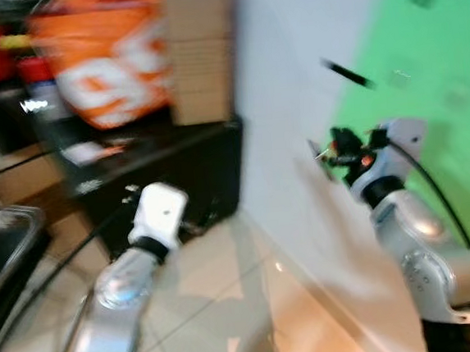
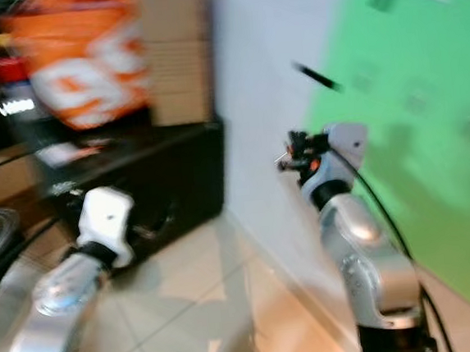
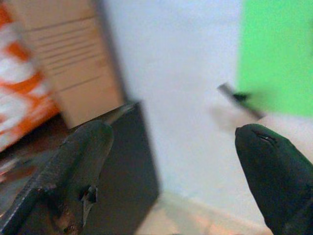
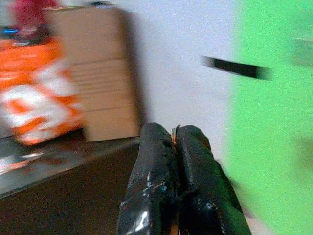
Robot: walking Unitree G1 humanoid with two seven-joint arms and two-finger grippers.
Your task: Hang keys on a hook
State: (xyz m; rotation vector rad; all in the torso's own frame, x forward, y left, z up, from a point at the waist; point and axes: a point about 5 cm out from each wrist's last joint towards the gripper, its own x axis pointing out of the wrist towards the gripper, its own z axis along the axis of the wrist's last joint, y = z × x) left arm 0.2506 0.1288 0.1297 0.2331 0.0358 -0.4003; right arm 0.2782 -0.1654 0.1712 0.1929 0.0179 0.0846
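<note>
**Colours, blurred frames**

Wall [image 1: 294, 97] white with a bright green panel [image 1: 436, 125]. Black bar [image 1: 348, 74] on it. Orange bag [image 1: 109, 55], white print. Tan cardboard box [image 1: 201, 47]. Black cabinet [image 1: 178, 181]. Beige glossy floor tiles [image 1: 220, 292]. Arms silver, gripper fingers [image 4: 195, 186] black.

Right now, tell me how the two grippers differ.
The left gripper has its fingers wide apart and holds nothing; the right gripper has its fingers pressed together on a thin metallic sliver. The left hangs low by the black cabinet; the right is raised toward the wall. Both have black fingers.
</note>
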